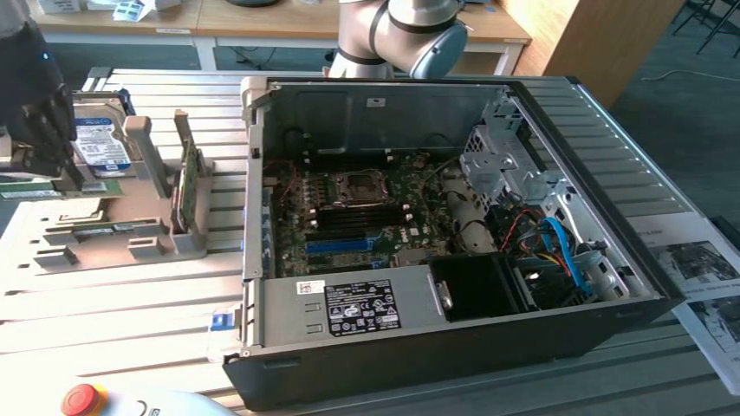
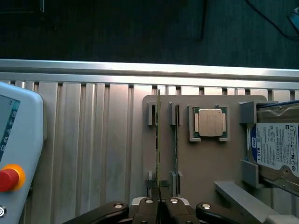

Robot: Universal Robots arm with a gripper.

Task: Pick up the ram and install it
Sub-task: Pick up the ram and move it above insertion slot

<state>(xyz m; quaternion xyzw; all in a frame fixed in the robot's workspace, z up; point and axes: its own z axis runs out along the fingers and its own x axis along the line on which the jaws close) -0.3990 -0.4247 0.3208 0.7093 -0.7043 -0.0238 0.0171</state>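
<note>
In the wrist view my gripper (image 2: 161, 207) is shut on the ram (image 2: 159, 140), a thin green stick seen edge-on over the grey holder tray (image 2: 205, 163). A second thin green stick (image 2: 176, 140) stands in the neighbouring slot of the tray. In the exterior view the dark gripper (image 1: 41, 165) hangs at the far left over the same holder tray (image 1: 116, 238), with a green strip of the ram (image 1: 26, 184) just beneath it. The open computer case (image 1: 463, 347) with its motherboard (image 1: 347, 217) lies to the exterior view's right of the tray.
A taller green card (image 1: 183, 182) stands on edge in the tray beside a hard drive (image 1: 99, 143) (image 2: 275, 144) and a processor chip (image 2: 209, 122). A teach pendant with a red stop button (image 1: 81, 399) (image 2: 8, 178) lies on the slatted table. Papers (image 1: 705, 277) lie beside the case.
</note>
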